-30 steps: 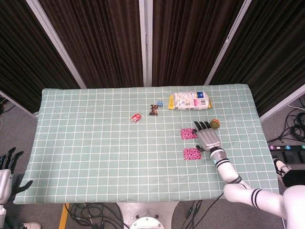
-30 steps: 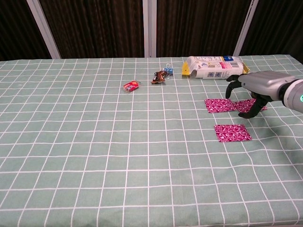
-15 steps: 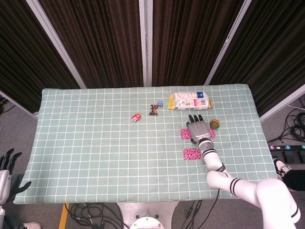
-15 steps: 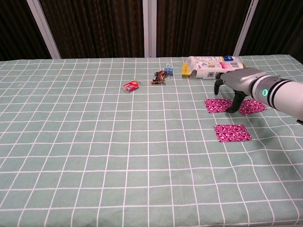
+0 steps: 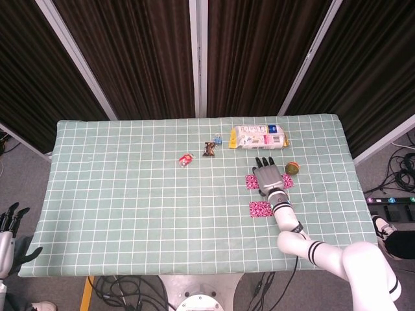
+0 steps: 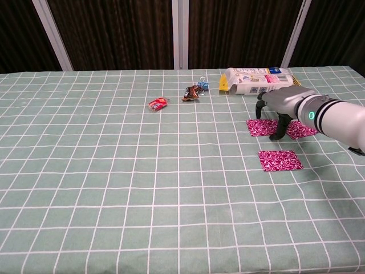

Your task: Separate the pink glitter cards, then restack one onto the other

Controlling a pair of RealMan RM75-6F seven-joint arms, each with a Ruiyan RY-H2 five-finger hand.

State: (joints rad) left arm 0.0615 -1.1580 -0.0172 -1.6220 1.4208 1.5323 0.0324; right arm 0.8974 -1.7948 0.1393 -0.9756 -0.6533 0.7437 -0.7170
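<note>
Three pink glitter cards lie on the checked tablecloth. The two far cards lie partly under my right hand [image 5: 268, 175] [image 6: 278, 108], whose spread fingers reach down onto them; whether they grip either is unclear. The near card [image 5: 260, 208] [image 6: 279, 160] lies free, a short way in front of that hand. My left hand [image 5: 9, 223] hangs off the table's left edge, fingers apart, holding nothing.
A white snack bag [image 5: 259, 137] [image 6: 256, 80] lies just behind my right hand. A small round object [image 5: 292, 168] sits to its right. A binder clip and dark wrapper [image 6: 194, 91] and a red wrapper [image 6: 158, 103] lie further left.
My right hand has slid left over the far cards, and its fingers have come down onto them. The near card has not moved.
</note>
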